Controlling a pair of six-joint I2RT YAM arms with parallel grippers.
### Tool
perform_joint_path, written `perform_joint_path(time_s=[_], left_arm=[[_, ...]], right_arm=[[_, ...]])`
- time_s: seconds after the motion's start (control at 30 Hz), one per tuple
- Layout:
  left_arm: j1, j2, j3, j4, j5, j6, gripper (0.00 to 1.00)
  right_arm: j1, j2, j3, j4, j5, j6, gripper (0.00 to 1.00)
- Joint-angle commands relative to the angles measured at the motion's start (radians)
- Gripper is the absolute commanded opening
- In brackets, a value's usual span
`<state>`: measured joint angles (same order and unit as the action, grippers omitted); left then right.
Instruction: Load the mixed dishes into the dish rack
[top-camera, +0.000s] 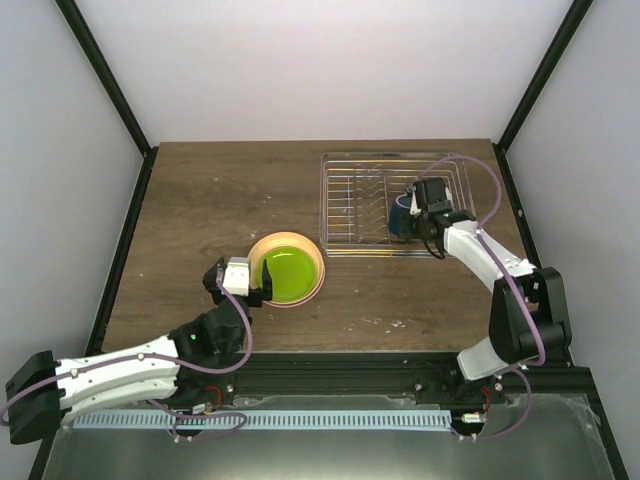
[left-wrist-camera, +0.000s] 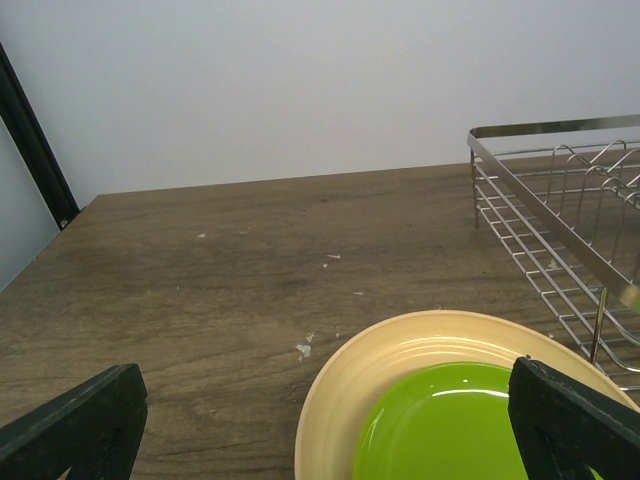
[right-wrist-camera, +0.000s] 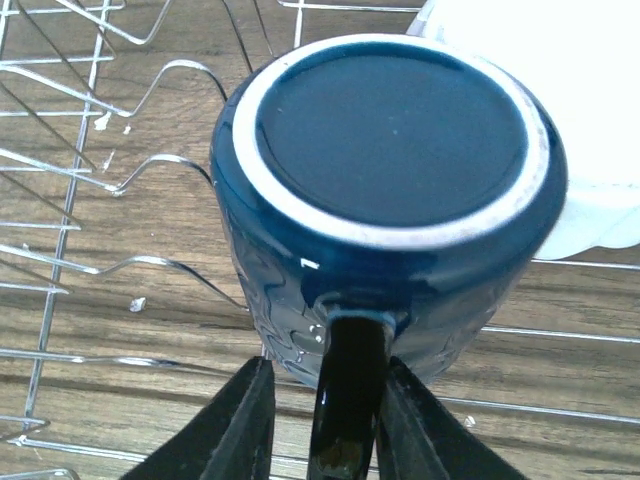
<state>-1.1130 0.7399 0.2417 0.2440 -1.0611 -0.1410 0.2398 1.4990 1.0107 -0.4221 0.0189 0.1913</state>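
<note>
right arm is out over the rectangular silver wire dish rack (top-camera: 340, 190) at the far right of the brown wooden table (top-camera: 200, 220). the right gripper (right-wrist-camera: 330, 430) has its two black fingers opening around the handle of the small dark blue mug (right-wrist-camera: 390, 130), one finger on each side of that handle. the mug's flat base with its pale ring faces the wrist camera, and rack wires and tines run beneath and to the left of it. whether the mug rests on the wires or hangs just above them, i can't tell from here. a white piece (right-wrist-camera: 560, 60) sits right behind the mug, too bright and blurred to name for sure, possibly a white dish.

over on the left, the left gripper (left-wrist-camera: 320, 400) has its fingers spread wide and grips nothing. it's held well above the table at the near-left edge of the round orange-yellow plate (left-wrist-camera: 340, 390). a round lime green plate (left-wrist-camera: 440, 430) lies inside that one. the stack sits on the table just left of the rack's near corner.
</note>
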Motion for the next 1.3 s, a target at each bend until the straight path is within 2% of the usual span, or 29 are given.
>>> perform_joint_path(time_s=[0.0, 0.23, 0.43, 0.57, 0.67, 0.73, 0.8, 1.0, 1.17, 1.27], left_arm=[[0.003, -0.001, 0.026, -0.005, 0.003, -0.009, 1.0], [0.003, 0.02, 0.025, -0.036, 0.002, -0.047, 1.0], [0.002, 0.035, 0.028, -0.036, 0.008, -0.052, 1.0], [0.005, 0.055, 0.032, -0.045, -0.003, -0.064, 1.0], [0.021, 0.068, 0.043, -0.124, -0.021, -0.128, 1.0], [0.067, 0.072, 0.075, -0.237, 0.015, -0.218, 1.0], [0.167, 0.077, 0.106, -0.327, 0.091, -0.291, 1.0], [0.419, 0.187, 0.221, -0.446, 0.345, -0.31, 1.0], [0.454, 0.374, 0.35, -0.507, 0.388, -0.316, 1.0], [0.453, 0.445, 0.389, -0.473, 0.455, -0.3, 1.0]], right_arm=[[-0.005, -0.017, 0.046, -0.025, -0.001, -0.011, 0.31], [-0.006, -0.039, 0.091, -0.138, 0.026, -0.014, 0.46], [-0.005, -0.058, 0.174, -0.285, 0.126, -0.016, 0.57], [-0.004, -0.1, 0.205, -0.315, 0.168, -0.016, 0.59], [-0.004, -0.125, 0.217, -0.31, 0.175, -0.02, 0.59], [-0.004, -0.148, 0.217, -0.284, 0.143, -0.028, 0.59], [-0.005, -0.169, 0.212, -0.242, 0.09, -0.036, 0.59], [-0.003, -0.186, 0.232, -0.148, -0.017, -0.04, 0.57], [-0.003, -0.162, 0.236, -0.102, -0.028, -0.041, 0.57], [-0.002, -0.15, 0.215, -0.062, -0.028, -0.038, 0.57]])
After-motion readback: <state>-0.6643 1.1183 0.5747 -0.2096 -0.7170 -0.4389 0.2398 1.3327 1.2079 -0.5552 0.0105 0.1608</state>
